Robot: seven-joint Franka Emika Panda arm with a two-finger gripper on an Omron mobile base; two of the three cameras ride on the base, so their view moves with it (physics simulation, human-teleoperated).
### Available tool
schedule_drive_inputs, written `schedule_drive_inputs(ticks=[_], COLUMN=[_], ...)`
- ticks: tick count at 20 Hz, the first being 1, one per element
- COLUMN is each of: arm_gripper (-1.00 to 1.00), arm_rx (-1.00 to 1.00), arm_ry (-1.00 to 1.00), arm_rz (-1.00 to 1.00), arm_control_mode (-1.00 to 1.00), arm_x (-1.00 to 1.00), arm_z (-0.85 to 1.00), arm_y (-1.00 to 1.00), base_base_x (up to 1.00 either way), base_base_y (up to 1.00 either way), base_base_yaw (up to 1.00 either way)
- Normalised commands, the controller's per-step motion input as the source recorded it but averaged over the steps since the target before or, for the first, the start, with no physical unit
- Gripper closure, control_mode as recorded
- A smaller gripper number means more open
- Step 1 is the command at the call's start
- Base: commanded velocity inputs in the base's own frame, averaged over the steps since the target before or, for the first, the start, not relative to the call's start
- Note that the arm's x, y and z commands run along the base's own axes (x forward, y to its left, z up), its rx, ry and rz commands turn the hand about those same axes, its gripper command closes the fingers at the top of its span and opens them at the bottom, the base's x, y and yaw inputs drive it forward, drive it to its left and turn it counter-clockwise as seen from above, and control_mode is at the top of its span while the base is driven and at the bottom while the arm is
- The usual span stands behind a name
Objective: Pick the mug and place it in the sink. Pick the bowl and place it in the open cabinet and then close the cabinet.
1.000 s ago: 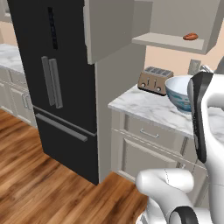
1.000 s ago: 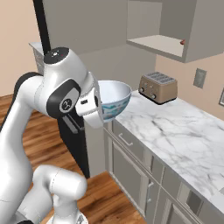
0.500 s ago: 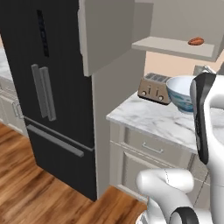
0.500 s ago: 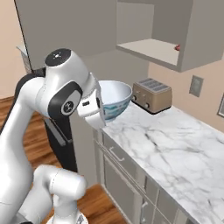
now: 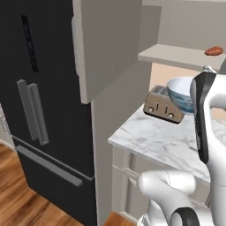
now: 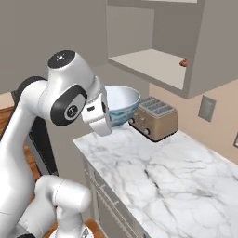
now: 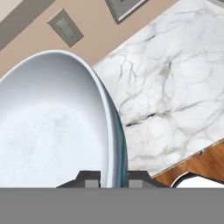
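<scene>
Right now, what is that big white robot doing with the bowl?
The robot's end effector is shut on the rim of the bowl, holding it up above the marble counter, near the toaster. The wall cabinet above stands open with its door swung out, and something small and reddish sits on its shelf. The bowl isn't in the cabinet yet.

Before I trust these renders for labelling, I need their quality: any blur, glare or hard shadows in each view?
Left base view: flat light, soft edges, no glare on the black fridge. Right base view: the open beige-grey wall cabinet is evenly lit inside, with faint shading under its shelf. Hand view: the round white bowl with the blue outside looms close, slightly grainy.
</scene>
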Motion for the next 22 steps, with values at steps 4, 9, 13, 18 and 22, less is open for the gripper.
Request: schedule_drive_inputs(ticks=[4,9,13,18,22], arm_gripper=[1.0,1.0,1.0,1.0,1.0], arm_rx=[0.0,0.0,0.0,0.0,0.0], arm_ry=[0.0,0.0,0.0,0.0,0.0], arm_rz=[0.0,0.0,0.0,0.0,0.0], arm_control_mode=[1.0,1.0,1.0,1.0,1.0], arm_x=[0.0,0.0,0.0,0.0,0.0], arm_z=[0.0,0.0,0.0,0.0,0.0], arm_y=[0.0,0.0,0.0,0.0,0.0], base_base_x=[0.78,0.88,0.82,0.84,0.69], base_base_y=[0.0,0.0,0.01,0.09,0.0], base_base_yaw=[-0.07,-0.22,-0.28,-0.23,-0.19])
